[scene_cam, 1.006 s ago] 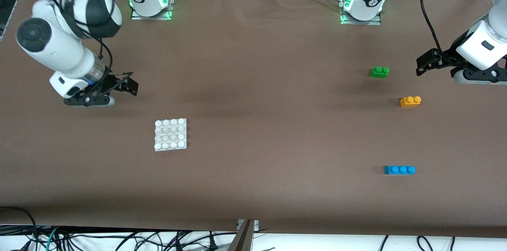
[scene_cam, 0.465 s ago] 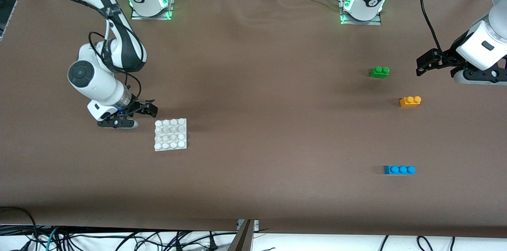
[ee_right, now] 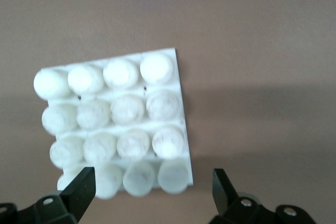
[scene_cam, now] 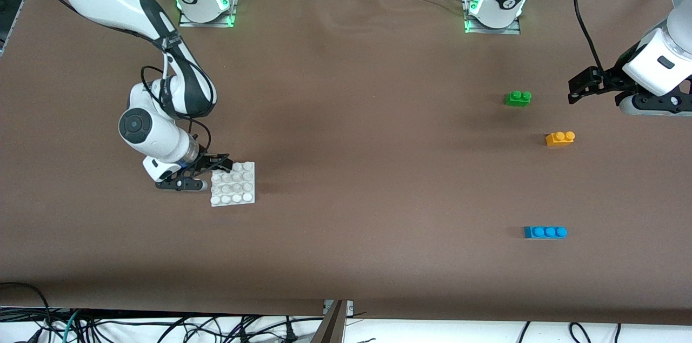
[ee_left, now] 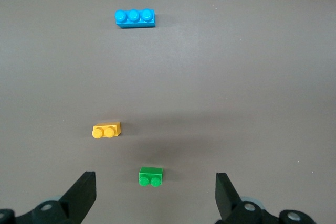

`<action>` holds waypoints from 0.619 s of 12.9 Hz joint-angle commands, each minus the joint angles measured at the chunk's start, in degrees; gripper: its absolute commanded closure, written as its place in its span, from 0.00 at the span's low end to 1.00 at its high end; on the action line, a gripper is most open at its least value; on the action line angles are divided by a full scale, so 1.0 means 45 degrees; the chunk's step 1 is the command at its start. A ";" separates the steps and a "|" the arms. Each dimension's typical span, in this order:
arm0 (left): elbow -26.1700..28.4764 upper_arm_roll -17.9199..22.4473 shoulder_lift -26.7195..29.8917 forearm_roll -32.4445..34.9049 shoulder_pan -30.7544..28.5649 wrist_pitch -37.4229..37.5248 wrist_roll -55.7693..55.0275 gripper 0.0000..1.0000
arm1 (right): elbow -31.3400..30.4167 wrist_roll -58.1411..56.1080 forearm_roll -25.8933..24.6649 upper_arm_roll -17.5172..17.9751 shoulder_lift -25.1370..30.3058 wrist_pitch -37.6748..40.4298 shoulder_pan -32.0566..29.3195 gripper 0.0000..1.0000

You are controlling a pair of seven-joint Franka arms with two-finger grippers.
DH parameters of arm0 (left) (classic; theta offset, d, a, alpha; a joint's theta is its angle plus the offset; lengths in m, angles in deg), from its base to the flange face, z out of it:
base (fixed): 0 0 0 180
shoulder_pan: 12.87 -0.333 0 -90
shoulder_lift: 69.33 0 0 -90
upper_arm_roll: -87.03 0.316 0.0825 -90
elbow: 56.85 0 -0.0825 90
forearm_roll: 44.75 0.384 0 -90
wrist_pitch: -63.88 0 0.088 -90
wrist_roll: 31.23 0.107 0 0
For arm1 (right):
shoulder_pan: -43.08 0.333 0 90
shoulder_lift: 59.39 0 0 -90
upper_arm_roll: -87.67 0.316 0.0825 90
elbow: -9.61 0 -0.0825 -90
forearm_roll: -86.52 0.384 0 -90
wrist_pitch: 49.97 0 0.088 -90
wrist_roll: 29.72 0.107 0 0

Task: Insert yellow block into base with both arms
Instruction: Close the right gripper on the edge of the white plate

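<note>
The yellow block [scene_cam: 560, 138] lies on the brown table toward the left arm's end, also in the left wrist view [ee_left: 106, 129]. The white studded base [scene_cam: 233, 184] lies toward the right arm's end. My right gripper [scene_cam: 219, 163] is open and hangs low over the base's edge; in its wrist view the base [ee_right: 115, 124] fills the middle, with the right gripper [ee_right: 152, 182] still above the closest row of studs without touching. My left gripper [scene_cam: 578, 91] waits open and empty above the table beside the green brick; in its own view the left gripper [ee_left: 156, 192] holds nothing.
A green two-stud brick [scene_cam: 518, 98] sits farther from the front camera than the yellow block, and shows in the left wrist view [ee_left: 150, 176]. A blue three-stud brick [scene_cam: 545, 232] lies nearer that camera, seen too from the left wrist [ee_left: 135, 18].
My right arm has swung in from the table's end toward the base and come down to its edge. The left arm and all bricks have stayed put.
</note>
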 commanded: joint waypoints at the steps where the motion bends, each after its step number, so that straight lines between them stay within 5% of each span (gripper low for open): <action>1: -0.0232 0.0006 -0.0091 -0.0132 -0.0054 0.0077 0.0337 0.00 | 0.1068 0.0107 -0.0161 0.0200 -0.0816 0.0059 -0.0047 0.01; 8: -0.0232 0.0006 -0.0091 -0.0132 -0.0054 0.0077 0.0337 0.00 | 0.1167 0.0068 -0.1099 0.0200 -0.1423 -0.0527 -0.0046 0.09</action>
